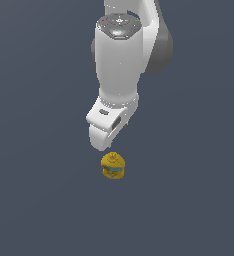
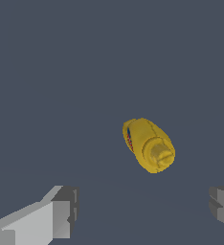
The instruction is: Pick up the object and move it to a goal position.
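The object (image 1: 113, 166) is a small squat yellow bottle with a light blue band, resting on the dark grey floor just below the arm's hand in the exterior view. In the wrist view the object (image 2: 148, 144) stands upright, its cap end toward the camera, with a blue and red mark on its body. My gripper (image 2: 142, 213) is open, its two fingertips (image 2: 63, 213) spread far wider than the bottle, and nothing is between them. The bottle sits apart from the fingers, beyond them. In the exterior view the hand (image 1: 106, 125) hides the fingers.
A plain dark grey surface (image 1: 39, 200) spreads all round the bottle. The white arm (image 1: 119, 60) rises above the hand.
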`<state>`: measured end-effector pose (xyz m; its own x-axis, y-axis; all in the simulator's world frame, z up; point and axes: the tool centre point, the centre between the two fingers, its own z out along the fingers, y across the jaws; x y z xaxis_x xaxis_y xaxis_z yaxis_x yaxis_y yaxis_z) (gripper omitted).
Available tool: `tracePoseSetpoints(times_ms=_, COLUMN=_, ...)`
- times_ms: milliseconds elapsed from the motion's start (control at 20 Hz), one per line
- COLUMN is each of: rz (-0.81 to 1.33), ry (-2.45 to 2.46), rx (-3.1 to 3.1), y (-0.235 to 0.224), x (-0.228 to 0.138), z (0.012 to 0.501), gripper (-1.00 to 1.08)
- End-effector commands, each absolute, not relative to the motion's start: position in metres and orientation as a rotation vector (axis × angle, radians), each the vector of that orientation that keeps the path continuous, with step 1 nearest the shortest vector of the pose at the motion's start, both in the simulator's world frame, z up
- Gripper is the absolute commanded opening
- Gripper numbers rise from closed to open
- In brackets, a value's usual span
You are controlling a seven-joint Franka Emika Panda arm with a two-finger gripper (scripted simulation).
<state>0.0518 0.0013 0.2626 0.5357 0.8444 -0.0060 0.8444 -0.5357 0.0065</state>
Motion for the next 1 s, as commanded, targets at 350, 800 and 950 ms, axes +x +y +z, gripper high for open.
tracePoseSetpoints(times_ms=350, rz=-0.003, ry=1.806, rx=2.566, y=-0.009, x=0.077, z=0.238, gripper=1.00)
tracePoseSetpoints(times_ms=800, rz=-0.001, ry=1.956, rx=2.458, y=-0.015, x=0.089, z=0.223, gripper=1.00)
tracePoseSetpoints(times_ms=950, rz=0.000, ry=1.976, rx=2.442, y=-0.016, x=0.090, z=0.221, gripper=1.00)
